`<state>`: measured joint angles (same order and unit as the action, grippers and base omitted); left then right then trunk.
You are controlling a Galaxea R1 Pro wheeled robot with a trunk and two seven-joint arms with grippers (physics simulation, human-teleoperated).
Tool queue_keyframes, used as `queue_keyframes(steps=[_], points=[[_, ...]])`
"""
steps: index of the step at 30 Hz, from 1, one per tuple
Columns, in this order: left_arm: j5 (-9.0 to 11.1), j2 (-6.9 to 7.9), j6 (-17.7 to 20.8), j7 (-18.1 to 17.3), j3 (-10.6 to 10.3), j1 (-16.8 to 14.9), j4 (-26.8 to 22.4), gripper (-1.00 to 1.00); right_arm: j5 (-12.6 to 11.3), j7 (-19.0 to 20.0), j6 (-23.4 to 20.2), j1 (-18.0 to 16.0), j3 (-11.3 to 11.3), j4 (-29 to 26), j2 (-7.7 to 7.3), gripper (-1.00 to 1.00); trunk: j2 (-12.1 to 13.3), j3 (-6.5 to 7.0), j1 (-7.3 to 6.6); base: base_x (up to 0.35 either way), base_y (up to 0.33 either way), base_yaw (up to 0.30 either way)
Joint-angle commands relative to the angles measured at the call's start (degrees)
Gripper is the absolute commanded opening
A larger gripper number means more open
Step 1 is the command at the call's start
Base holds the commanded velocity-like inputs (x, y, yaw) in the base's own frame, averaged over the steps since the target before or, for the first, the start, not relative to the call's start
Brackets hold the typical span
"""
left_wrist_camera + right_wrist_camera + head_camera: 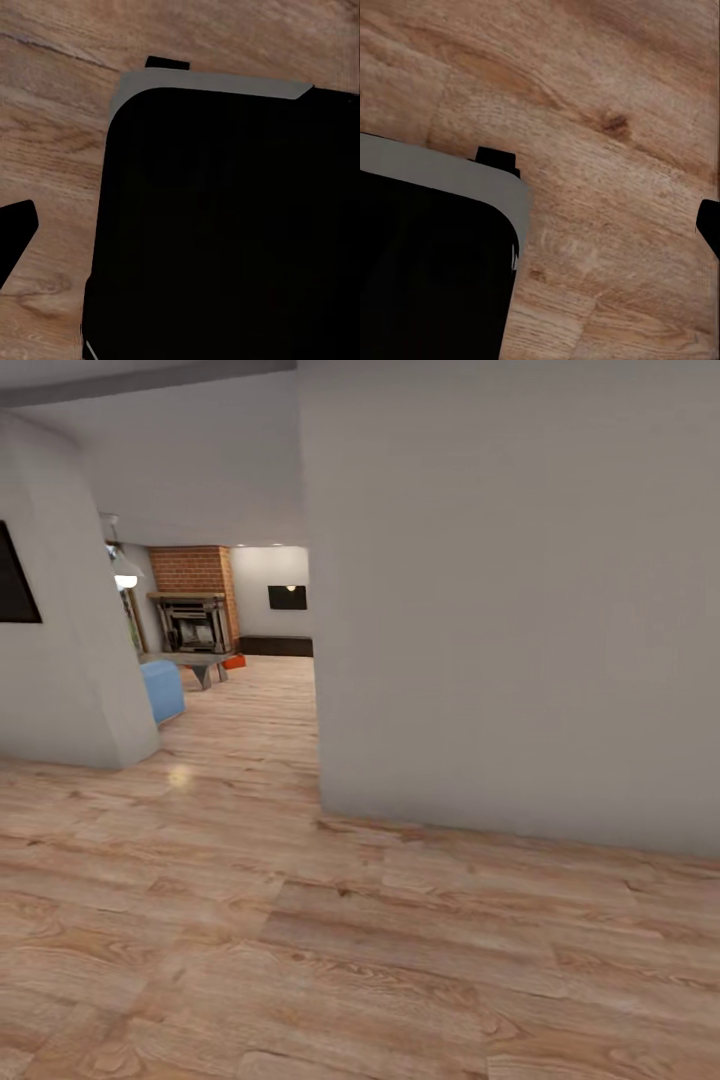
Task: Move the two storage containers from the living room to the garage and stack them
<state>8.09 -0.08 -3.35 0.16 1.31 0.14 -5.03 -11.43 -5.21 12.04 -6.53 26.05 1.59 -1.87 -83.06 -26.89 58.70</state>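
A white wall [510, 600] fills the near right; its corner edge borders an open wood-plank passage [250, 730] into the living room [215, 615]. One bin [235, 661] lies far off by the bench [195, 660]. Whether either tool is open I cannot tell.
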Motion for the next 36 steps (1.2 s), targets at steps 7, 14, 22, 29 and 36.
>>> queue_keyframes(steps=[7,14,22,29,36], points=[[0.3,-0.01,-0.1,0.0,0.1,0.0,-0.1,1.00,-0.5,0.0,0.3,-0.1,0.5,0.2,-0.04,1.00,0.0,-0.05,0.03,0.323,0.000,0.266],[0.3,-0.01,-0.1,0.0,0.1,0.0,-0.1,1.00,-0.6,0.0,0.3,-0.1,0.4,0.2,-0.06,1.00,0.0,-0.05,0.03,0.324,0.000,0.268],[0.3,-0.01,-0.1,0.0,0.1,0.0,-0.1,1.00,-0.6,0.0,0.3,-0.1,0.4,0.2,-0.14,1.00,0.0,-0.05,0.03,0.324,0.000,0.268],[0.3,-0.01,-0.1,0.0,0.1,0.0,-0.1,1.00,-0.6,0.0,0.3,-0.1,0.4,0.2,-0.15,1.00,0.0,-0.05,0.03,0.324,0.000,0.268],[0.3,-0.02,-0.1,0.0,0.1,0.0,-0.1,1.00,-0.6,0.0,0.3,-0.1,0.4,0.2,-0.07,1.00,0.0,-0.05,0.03,0.324,0.000,0.068]])
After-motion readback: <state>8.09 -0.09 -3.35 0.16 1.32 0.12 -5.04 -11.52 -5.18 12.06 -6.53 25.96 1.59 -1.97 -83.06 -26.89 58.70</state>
